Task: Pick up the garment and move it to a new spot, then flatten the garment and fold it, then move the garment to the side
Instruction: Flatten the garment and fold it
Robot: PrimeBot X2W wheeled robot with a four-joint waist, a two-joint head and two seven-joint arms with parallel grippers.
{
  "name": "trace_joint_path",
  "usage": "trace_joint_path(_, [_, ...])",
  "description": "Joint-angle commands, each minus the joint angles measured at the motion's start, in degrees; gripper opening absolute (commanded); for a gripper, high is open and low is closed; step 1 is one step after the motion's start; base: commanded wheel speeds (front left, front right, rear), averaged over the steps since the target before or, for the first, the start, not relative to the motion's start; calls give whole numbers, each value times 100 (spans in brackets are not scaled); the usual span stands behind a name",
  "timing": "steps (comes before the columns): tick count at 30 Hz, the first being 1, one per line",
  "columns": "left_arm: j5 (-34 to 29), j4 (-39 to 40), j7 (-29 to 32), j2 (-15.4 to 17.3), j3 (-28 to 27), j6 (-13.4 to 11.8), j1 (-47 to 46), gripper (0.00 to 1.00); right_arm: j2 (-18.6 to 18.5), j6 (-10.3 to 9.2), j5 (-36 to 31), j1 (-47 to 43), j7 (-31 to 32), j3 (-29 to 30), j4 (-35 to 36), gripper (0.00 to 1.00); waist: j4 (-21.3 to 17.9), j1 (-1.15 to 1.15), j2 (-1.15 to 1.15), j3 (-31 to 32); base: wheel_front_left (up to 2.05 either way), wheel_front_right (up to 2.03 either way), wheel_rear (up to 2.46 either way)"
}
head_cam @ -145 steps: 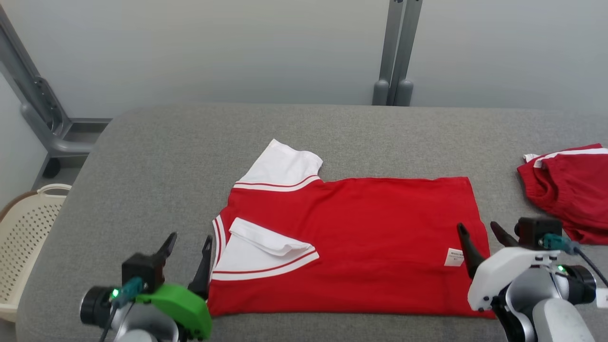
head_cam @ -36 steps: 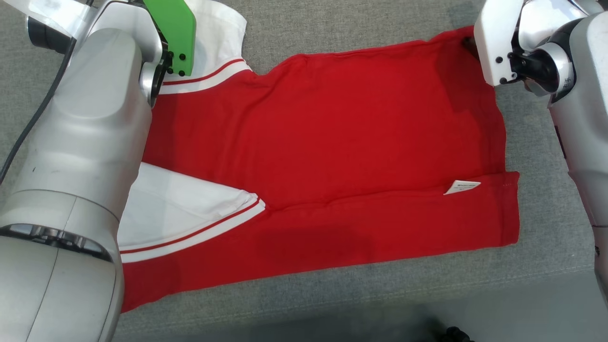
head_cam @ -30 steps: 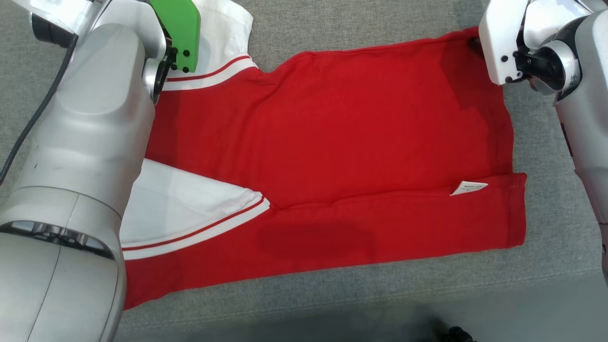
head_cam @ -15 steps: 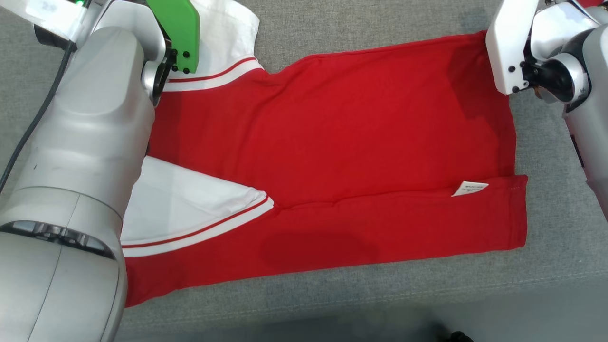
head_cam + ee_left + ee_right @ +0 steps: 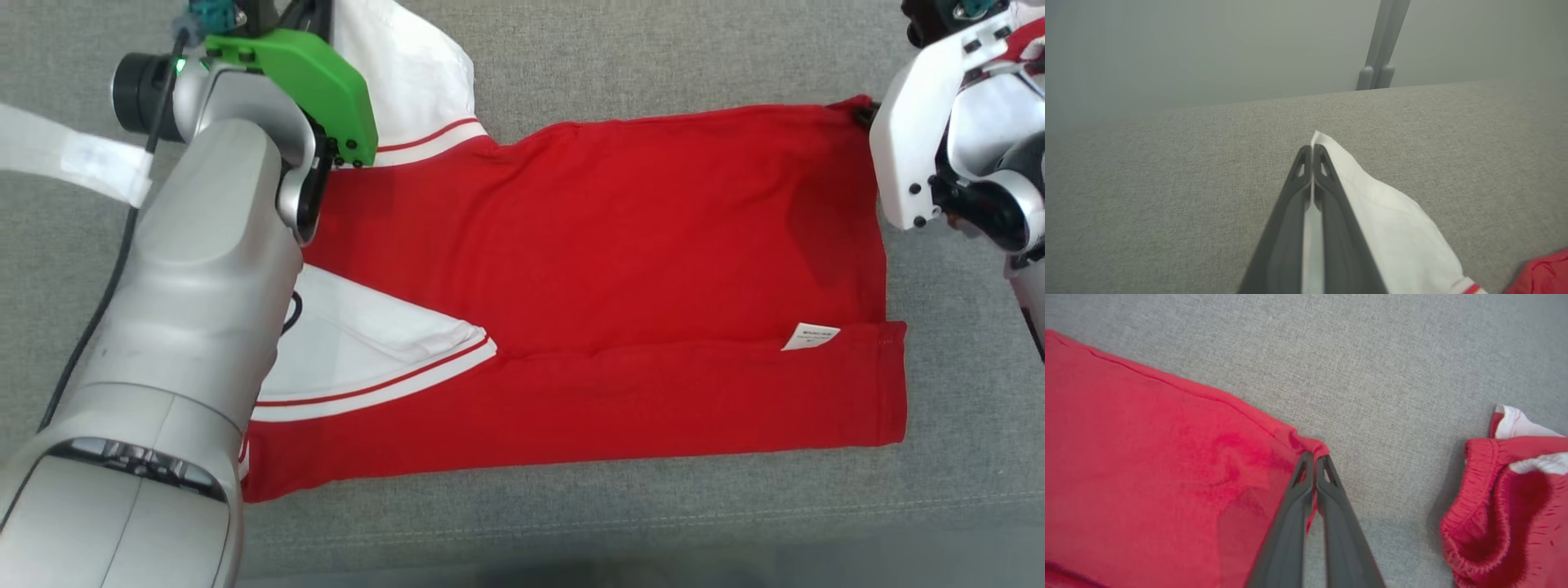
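The red garment point(image 5: 620, 269) lies spread lengthwise across the middle of the grey tabletop point(image 5: 653, 65). Its near long edge is already turned up over the body, where the white label point(image 5: 810, 336) shows, and its near sleeve point(image 5: 375, 343) is tucked inward. The main risk, as I judge it, is an uneven lift. The left hand point(image 5: 1312, 153) is closed on just the outer tip of the far white sleeve point(image 5: 1392, 212), a thin pinch on a loose part that could slide out or merely stretch the sleeve without carrying the shoulder. The right hand point(image 5: 1314, 459) is clamped on the far hem corner point(image 5: 1310, 447), which already puckers the cloth beside it. If one side rises faster, the far edge would skew, and the turned-up near flap and tucked sleeve might fall open. A pair of red shorts point(image 5: 1506, 506) lies near the right hand towards the tabletop's right edge, and a wide swing could catch it. As for pose, the left arm reaches across the garment's left end, its forearm above the near left corner and its fingers held low, almost level with the surface. The right arm stands at the garment's right end, its fingers angled more steeply down onto the corner.
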State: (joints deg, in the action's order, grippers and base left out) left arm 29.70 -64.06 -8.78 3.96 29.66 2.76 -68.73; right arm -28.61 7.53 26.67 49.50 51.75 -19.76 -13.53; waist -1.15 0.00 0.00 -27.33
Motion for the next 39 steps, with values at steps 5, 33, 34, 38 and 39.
trace_joint_path(5, [14, 257, -297, 91, 48, -12, 483, 0, -12, -10, -20, -452, -110, -28, 157, 0, 109, 0, 0, 405, 0, 0, 0])
trace_joint_path(33, [454, 4412, 569, 1334, -66, -1017, 3804, 0, -632, -10, -65, -1494, -286, -669, 484, 0, 389, 0, 0, 1352, 0, 0, 0])
trace_joint_path(34, [503, 4566, 612, 1360, -92, -1070, 3927, 0, -665, -10, -45, -1482, -289, -742, 500, 0, 392, 0, 0, 1380, 0, 0, 0])
trace_joint_path(38, [612, 5112, 774, 1491, -153, -1272, 4391, 0, -786, -10, 32, -1423, -339, -983, 502, 0, 401, 0, 0, 1507, 0, 0, 0])
trace_joint_path(39, [629, 5233, 821, 1526, -164, -1316, 4501, 0, -803, -10, 66, -1418, -340, -1027, 489, 0, 401, 0, 0, 1539, 0, 0, 0])
